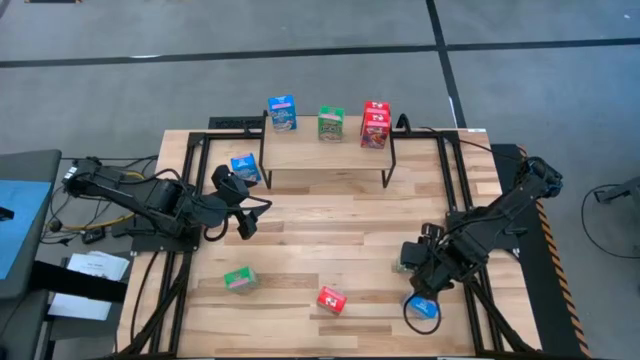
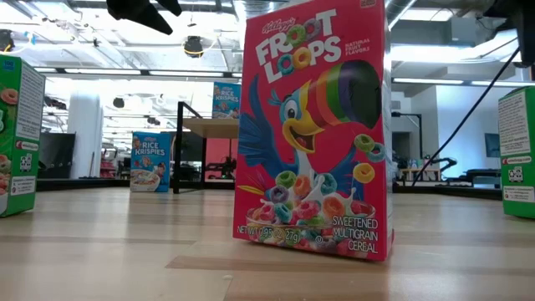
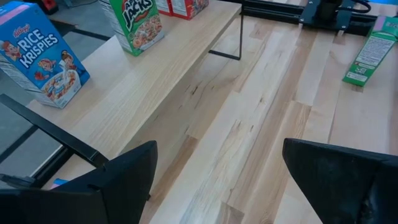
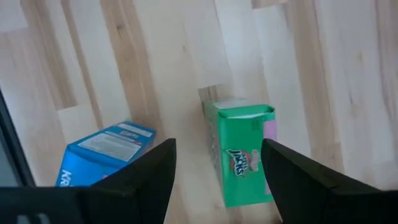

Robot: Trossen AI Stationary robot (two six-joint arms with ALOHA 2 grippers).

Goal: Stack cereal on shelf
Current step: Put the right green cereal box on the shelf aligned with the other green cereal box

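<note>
Cereal boxes stand sorted by colour on the shelf, so the right gripper, jaws open, hovers over a green box well in front of the shelf, left gripper open near the shelf's left end.

On the shelf, bare board lies in front of the blue box, green box and red box. Below it, bare tabletop stretches wide. A blue box stands just beside the shelf's left leg.
</note>
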